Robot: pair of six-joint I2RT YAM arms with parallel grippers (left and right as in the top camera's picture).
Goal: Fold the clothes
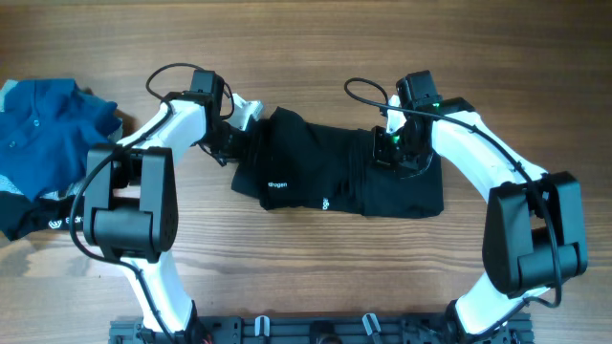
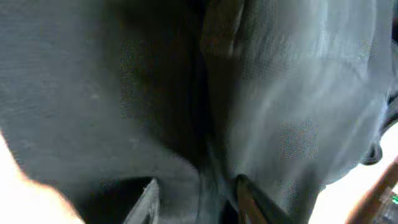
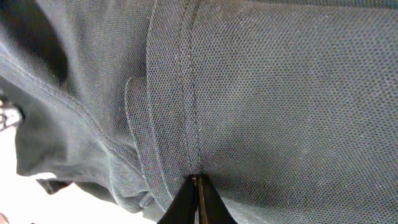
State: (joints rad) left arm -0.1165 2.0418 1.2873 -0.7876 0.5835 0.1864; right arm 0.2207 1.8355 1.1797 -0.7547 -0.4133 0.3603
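The black shirt (image 1: 316,172) with small white logo prints lies as a bunched strip across the middle of the table. My left gripper (image 1: 228,137) is at its left end. In the left wrist view its fingers (image 2: 198,196) have a thick fold of the black fabric (image 2: 298,93) between them. My right gripper (image 1: 387,145) sits on the shirt's right part. In the right wrist view its fingertips (image 3: 198,180) are pinched together on a stitched seam of the shirt (image 3: 280,81). The blue polo (image 1: 48,124) and the black white-lettered piece (image 1: 38,218) lie at the far left.
Bare wooden table (image 1: 316,277) runs in front of the shirt and to its right. The arms' base rail (image 1: 316,330) lines the near edge. Cables loop above both wrists.
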